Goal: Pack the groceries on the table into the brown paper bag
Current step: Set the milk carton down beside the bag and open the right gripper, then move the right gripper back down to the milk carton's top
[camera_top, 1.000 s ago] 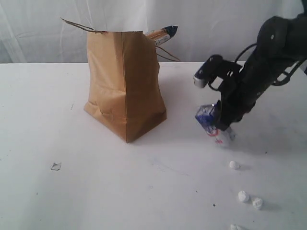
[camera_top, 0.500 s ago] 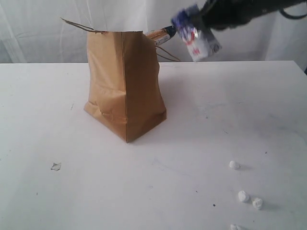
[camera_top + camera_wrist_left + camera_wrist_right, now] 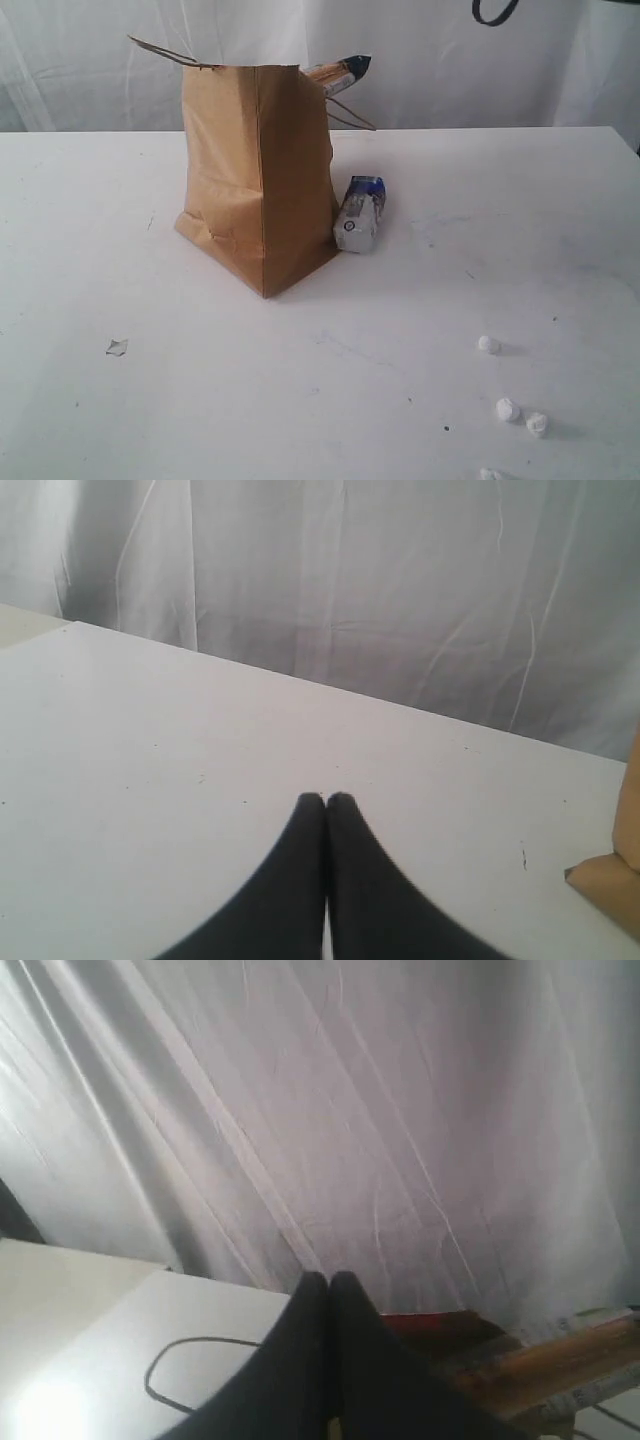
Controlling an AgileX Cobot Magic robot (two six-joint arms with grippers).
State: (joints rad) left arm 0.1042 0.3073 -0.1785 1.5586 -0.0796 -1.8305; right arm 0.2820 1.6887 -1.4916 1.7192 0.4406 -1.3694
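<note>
I have the bag [image 3: 258,170] standing upright on the table [image 3: 120,250]. Its mouth is open and a twisted handle sticks out from the top rim toward 10 o'clock. The spaghetti pack [image 3: 340,70] pokes out of the mouth, its dark end tilted toward 2 o'clock.

The carton [image 3: 360,215] is not in the bag. It lies on the table at the bag's 3 o'clock, tight against the lower side wall, with its blue end pointing away from me.

The lumps [image 3: 507,409] sit on the table at 4 to 5 o'clock from the bag, well apart from it. One is on its own, two are close together nearer to me, and a fourth is cut off by the edge of the exterior view. A small clear scrap [image 3: 117,347] lies at the bag's 7 o'clock.

On its wrist camera, my left gripper [image 3: 326,800] has its fingers pressed together with nothing in them, high over bare table. A bottom corner of the bag is near it.

My right gripper [image 3: 327,1280] is also pressed together and empty, held up facing the white curtain [image 3: 450,60].

A loop of dark cable [image 3: 495,12] hangs at the top of the exterior view, at 1 o'clock from the bag.
</note>
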